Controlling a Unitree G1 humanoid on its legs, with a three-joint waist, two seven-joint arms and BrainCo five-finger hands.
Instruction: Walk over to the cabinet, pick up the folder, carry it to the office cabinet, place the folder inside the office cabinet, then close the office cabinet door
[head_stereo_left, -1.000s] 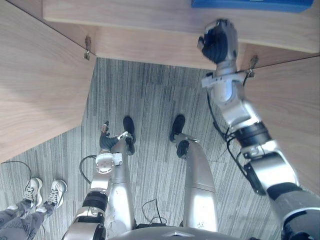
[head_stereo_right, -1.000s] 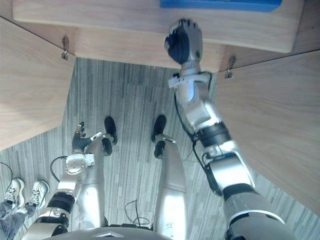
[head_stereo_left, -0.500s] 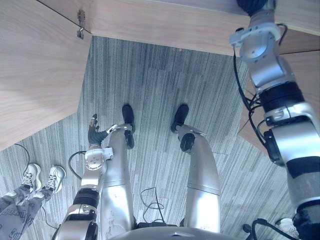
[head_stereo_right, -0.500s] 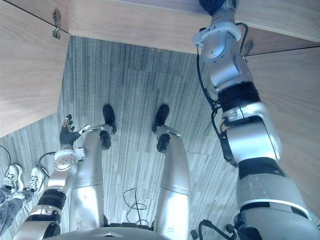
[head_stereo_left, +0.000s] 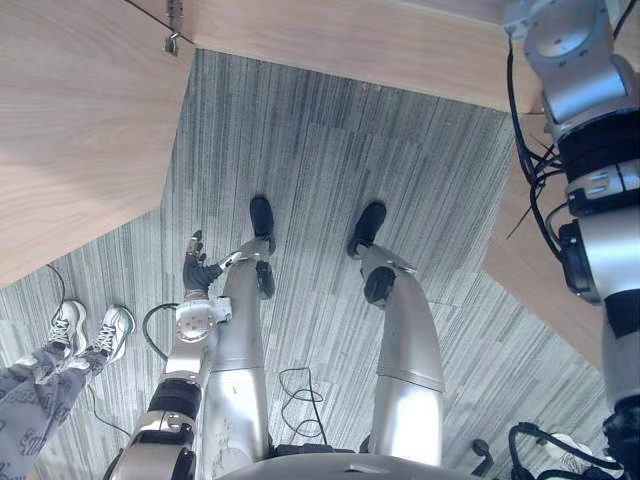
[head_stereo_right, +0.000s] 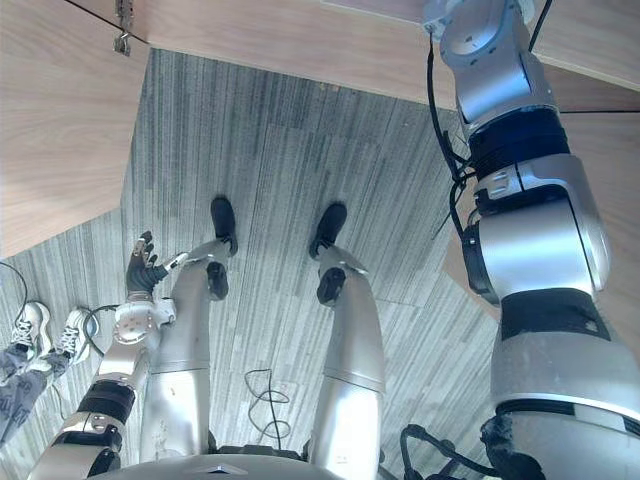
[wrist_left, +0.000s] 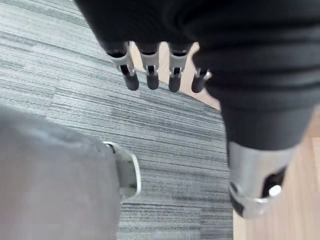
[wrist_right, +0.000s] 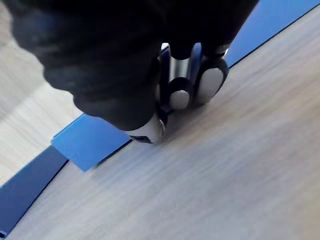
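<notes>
The blue folder (wrist_right: 87, 147) lies flat on a pale wooden shelf (wrist_right: 225, 170) of the cabinet. My right hand (wrist_right: 115, 65) is over the folder's near edge, its fingers (wrist_right: 210, 82) curled down onto that edge and the thumb beside them. In the eye views my right arm (head_stereo_left: 585, 110) reaches up past the top edge. At my side my left hand (head_stereo_left: 197, 268) hangs above the floor with its fingers (wrist_left: 150, 75) straight and nothing in it.
An open wooden cabinet door (head_stereo_left: 80, 130) stands at the left, another (head_stereo_left: 545, 285) at the right, and the cabinet's lower edge (head_stereo_left: 350, 40) runs across the top. A person's legs and white shoes (head_stereo_left: 90, 330) are at the lower left on the grey carpet (head_stereo_left: 320, 170).
The head camera has tilted down, so the shelf and folder have passed out of the top. My right arm has stretched farther into the cabinet. The left hand still hangs.
</notes>
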